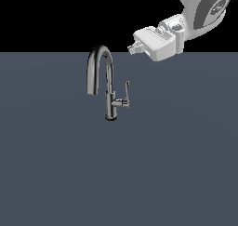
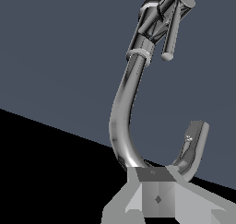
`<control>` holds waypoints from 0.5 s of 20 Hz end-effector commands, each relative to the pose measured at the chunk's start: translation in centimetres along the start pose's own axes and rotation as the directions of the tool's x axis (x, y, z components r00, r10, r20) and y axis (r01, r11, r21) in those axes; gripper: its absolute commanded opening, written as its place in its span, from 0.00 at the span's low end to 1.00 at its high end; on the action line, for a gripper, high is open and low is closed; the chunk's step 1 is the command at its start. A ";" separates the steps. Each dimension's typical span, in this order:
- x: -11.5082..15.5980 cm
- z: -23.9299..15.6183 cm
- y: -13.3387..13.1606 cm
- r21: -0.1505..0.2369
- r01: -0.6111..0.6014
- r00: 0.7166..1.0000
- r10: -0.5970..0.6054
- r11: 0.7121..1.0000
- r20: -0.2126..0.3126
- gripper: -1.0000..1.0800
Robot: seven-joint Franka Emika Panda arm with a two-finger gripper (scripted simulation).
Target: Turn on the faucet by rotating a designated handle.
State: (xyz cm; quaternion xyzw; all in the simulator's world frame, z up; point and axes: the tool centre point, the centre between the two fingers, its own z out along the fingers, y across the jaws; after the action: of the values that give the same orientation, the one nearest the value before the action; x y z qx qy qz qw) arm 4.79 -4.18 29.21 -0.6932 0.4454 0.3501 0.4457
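Slate-grey surface carries the faucet (image 1: 106, 83) well short of its far edge, the handle (image 1: 126, 94) upright on its side stub. I hang above, well apart from both; my jaws look pressed together, though I cannot tell for sure

flat dark blue-grey surface (image 1: 56, 174) fills lower scene; plain black bg above it.
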 end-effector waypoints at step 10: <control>8.7 2.1 -0.4 0.225 -0.265 0.951 0.215 0.938 0.221 0.00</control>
State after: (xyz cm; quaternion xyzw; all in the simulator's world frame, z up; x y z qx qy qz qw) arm 7.78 -4.83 21.89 -0.5541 0.5144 0.4023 0.5162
